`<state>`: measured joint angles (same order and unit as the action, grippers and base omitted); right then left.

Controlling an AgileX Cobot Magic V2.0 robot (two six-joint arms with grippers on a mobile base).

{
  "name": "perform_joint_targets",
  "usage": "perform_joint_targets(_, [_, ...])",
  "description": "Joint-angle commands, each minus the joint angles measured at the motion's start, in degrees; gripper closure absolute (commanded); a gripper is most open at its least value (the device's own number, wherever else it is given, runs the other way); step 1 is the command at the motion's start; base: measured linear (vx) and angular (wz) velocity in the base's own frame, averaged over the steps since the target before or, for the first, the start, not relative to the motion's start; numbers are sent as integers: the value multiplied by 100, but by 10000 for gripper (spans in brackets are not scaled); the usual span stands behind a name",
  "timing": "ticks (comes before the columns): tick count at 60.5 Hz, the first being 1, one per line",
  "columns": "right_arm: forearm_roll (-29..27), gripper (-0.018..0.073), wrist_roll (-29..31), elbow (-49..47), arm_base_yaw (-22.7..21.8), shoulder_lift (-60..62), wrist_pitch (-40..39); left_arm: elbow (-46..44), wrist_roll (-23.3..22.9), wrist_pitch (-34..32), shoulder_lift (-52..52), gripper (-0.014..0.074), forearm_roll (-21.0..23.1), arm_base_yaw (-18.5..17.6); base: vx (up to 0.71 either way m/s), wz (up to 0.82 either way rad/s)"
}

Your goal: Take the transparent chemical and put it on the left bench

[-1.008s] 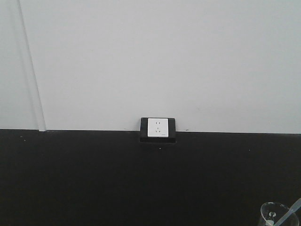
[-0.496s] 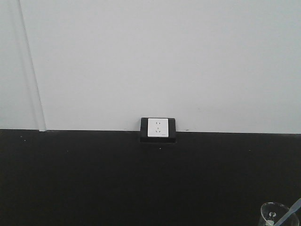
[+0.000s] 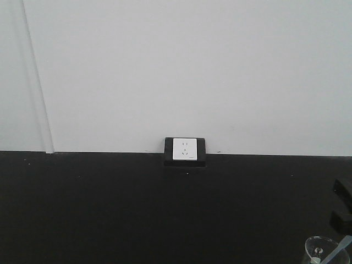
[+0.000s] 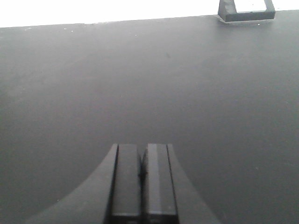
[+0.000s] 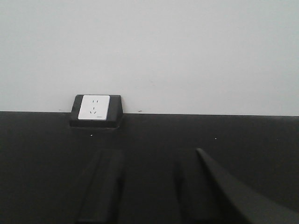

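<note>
The transparent chemical [image 3: 322, 252] is a clear glass beaker with a flared rim, cut off by the bottom right corner of the front view; a small white piece and a thin slanted rod show inside it. My right gripper [image 3: 342, 204] pokes in from the right edge just above the beaker, its two dark fingers apart. In the right wrist view the right gripper [image 5: 149, 161] is open over the black bench, with nothing between the fingers and no beaker in sight. The left gripper [image 4: 142, 156] is shut and empty above the bare bench top.
A black bench top [image 3: 110, 209] runs along a white wall [image 3: 187, 66]. A white socket in a black housing [image 3: 185, 150] sits at the wall's foot, and the socket [image 5: 95, 108] also shows in the right wrist view. The socket housing [image 4: 246, 11] is at the left wrist view's top right.
The right gripper's fingers have come into the front view at the right edge, above the beaker. The beaker and the rest of the scene have not moved.
</note>
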<state>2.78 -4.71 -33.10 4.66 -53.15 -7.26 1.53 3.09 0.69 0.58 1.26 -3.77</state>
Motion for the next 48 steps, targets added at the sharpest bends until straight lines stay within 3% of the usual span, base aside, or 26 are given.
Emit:
perform_joint_targets(1, [16, -17, 20, -235, -17, 49, -653, 93, -45, -449, 110, 600, 4, -10, 0, 0])
perform_joint_targets(9, [-18, -136, -12, -235, -17, 49, -1059, 93, -45, -449, 110, 600, 4, -10, 0, 0])
perform_joint_targets(15, [-435, -146, -1, -178, -30, 2, -1796, 93, -45, -449, 110, 600, 4, -10, 0, 0])
perform_joint_targets(27, [-2608, -128, 34, 327, -30, -270, -3904, 93, -45, -449, 110, 600, 4, -10, 0, 0])
perform_joint_targets(32, [-3597, -115, 42, 565, -30, -446, -4178, 93, -45, -449, 110, 600, 4, -10, 0, 0])
perform_joint_targets(35, [-3903, -106, 85, 640, -30, -586, -4133, 93, -45, -449, 110, 600, 4, -10, 0, 0])
perform_joint_targets(48, [-3557, -33, -36, 664, -30, -1585, -3979, 93, -45, -449, 110, 600, 4, -10, 0, 0])
